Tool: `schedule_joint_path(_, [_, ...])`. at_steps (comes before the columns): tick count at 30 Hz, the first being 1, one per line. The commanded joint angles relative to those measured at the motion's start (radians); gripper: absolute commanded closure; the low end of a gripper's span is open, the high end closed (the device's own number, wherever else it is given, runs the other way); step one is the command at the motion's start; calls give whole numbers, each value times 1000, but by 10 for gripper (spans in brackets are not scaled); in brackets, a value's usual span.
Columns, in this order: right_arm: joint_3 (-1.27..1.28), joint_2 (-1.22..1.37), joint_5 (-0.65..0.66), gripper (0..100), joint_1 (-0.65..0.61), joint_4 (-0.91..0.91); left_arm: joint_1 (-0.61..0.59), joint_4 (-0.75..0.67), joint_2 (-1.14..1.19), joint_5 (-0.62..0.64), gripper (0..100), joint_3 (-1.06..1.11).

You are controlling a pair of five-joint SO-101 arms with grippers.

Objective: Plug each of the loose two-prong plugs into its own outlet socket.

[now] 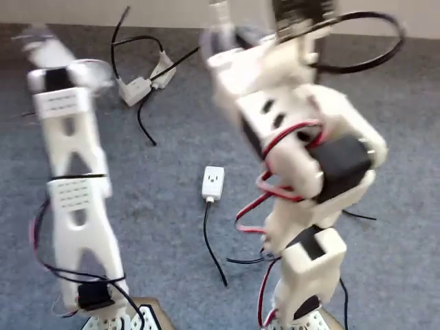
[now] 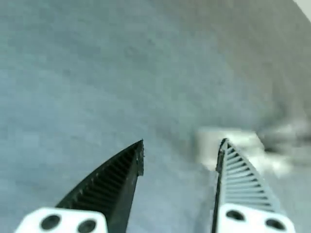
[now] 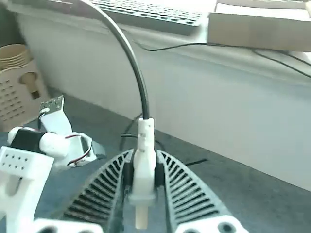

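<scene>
You had a keyboard and a cardboard box on the white ledge, with a beige basket beside the grey desk.

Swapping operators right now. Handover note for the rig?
Right gripper: shut on a white plug with a black cable, held in the air.
Left gripper: open, holding nothing, over the grey carpeted table beside a blurred white object.
White outlet socket on a black cord lies mid-table, nothing in it.
Two more white connector pieces lie at the far side; cannot tell if joined.
Done: no plug visibly seated. Left: seat the held plug, then the rest.
</scene>
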Motion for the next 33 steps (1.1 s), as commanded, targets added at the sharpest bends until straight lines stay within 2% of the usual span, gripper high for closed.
schedule_joint_path(1, [-81, 31, -11, 991, -160, 42, -280, 18, -76, 11, 748, -36])
schedule_joint_path(8, [-81, 302, -6, 991, -375, 42, -651, -25, -18, 11, 748, -39])
schedule_joint_path(11, [-90, 432, -6, 985, -433, 42, -742, -77, 8, 6, 748, -36])
schedule_joint_path(14, [-91, 524, -6, 930, -449, 41, -796, -127, 35, 6, 748, -38])
schedule_joint_path(19, [-91, 550, -6, 815, -433, 41, -819, -167, 61, 5, 748, -38])
schedule_joint_path(24, [-91, 435, -6, 728, -400, 41, -796, -161, 65, 5, 748, -38])
schedule_joint_path(29, [-68, 225, -5, 713, -306, 42, -753, -137, 65, -6, 745, -38])
schedule_joint_path(33, [70, 24, -5, 713, -170, 42, -673, -63, 59, -127, 746, -39])
